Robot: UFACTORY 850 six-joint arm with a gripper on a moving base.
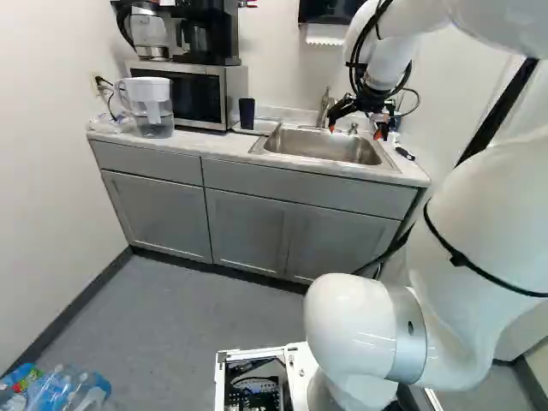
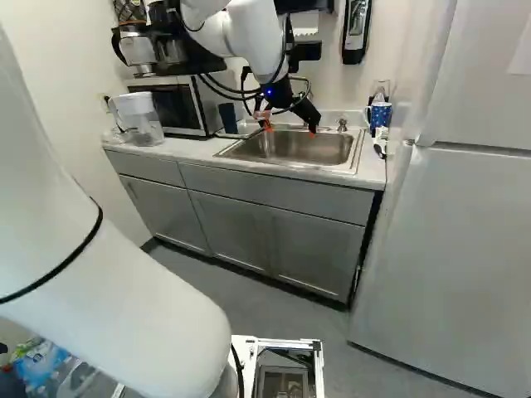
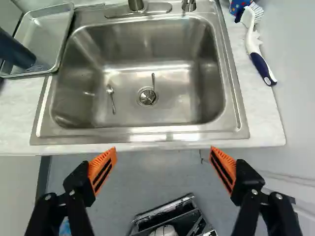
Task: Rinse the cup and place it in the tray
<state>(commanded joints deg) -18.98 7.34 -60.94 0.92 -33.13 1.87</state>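
Above the sink (image 2: 290,148), my gripper (image 2: 289,129) hangs at the end of the arm. In the wrist view the gripper (image 3: 163,149) is open, its orange-padded fingers wide apart with nothing between them, over the counter's front edge. A dark blue cup (image 3: 16,50) stands in the shallow metal tray (image 3: 48,30) beside the sink; in the left base view the cup (image 1: 247,112) is upright next to the microwave. Another cup, blue with a light pattern (image 2: 380,115), stands on the counter at the sink's opposite side. Two small spoon-like utensils (image 3: 111,100) lie in the basin.
The faucet (image 1: 326,104) rises behind the basin. A white-handled brush (image 3: 255,46) lies on the counter beside the sink. A water pitcher (image 1: 152,104) and a microwave (image 1: 199,96) stand beyond the tray. At the right of the right base view is a refrigerator (image 2: 456,249).
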